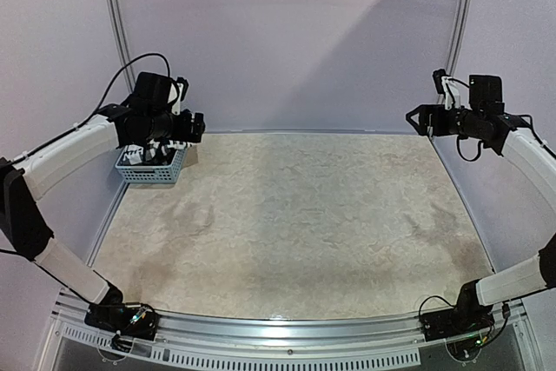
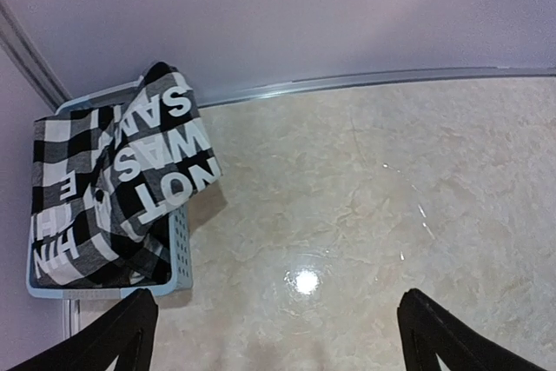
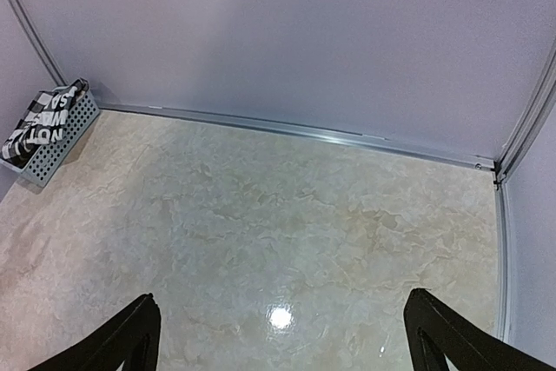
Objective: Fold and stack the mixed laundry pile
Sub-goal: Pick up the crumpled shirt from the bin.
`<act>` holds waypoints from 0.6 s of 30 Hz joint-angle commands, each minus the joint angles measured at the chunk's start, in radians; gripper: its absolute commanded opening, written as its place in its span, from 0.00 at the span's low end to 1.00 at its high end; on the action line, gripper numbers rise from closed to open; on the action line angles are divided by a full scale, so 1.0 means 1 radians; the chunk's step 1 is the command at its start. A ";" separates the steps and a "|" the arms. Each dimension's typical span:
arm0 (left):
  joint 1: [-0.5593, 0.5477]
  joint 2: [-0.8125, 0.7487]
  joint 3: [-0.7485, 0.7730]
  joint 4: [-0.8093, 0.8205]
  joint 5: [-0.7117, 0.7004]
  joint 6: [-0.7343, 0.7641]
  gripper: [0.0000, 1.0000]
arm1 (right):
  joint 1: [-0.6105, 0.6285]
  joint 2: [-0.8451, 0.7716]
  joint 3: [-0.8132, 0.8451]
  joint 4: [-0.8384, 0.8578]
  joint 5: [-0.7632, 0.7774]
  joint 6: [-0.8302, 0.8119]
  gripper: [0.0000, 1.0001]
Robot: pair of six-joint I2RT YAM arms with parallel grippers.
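The black-and-white checked shirt [image 2: 113, 188] with white lettering lies bunched in the light blue lattice basket [image 2: 180, 249] at the table's far left corner, one fold hanging over the basket's right rim. It also shows in the right wrist view [image 3: 39, 123]. The olive-green shirt is hidden. My left gripper [image 1: 193, 125] hangs open and empty just above and to the right of the basket [image 1: 156, 171]; its fingertips [image 2: 122, 332] frame bare table. My right gripper [image 1: 417, 119] is open and empty, raised over the far right corner.
The marbled beige table top [image 1: 295, 232] is bounded by white walls at the back and sides, with a metal rail [image 3: 287, 128] along the back edge. Both arm bases sit at the near edge.
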 commanded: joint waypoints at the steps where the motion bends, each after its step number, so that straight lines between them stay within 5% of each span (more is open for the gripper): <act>1: 0.046 0.057 0.135 -0.160 -0.070 -0.042 0.95 | 0.003 -0.007 -0.019 -0.050 -0.082 -0.056 0.99; 5: 0.075 0.167 0.312 -0.268 -0.163 -0.049 0.93 | 0.001 -0.008 -0.062 -0.043 -0.120 -0.144 0.99; 18: 0.201 0.719 0.936 -0.541 -0.075 -0.032 0.86 | 0.000 -0.053 -0.194 -0.039 -0.218 -0.188 0.99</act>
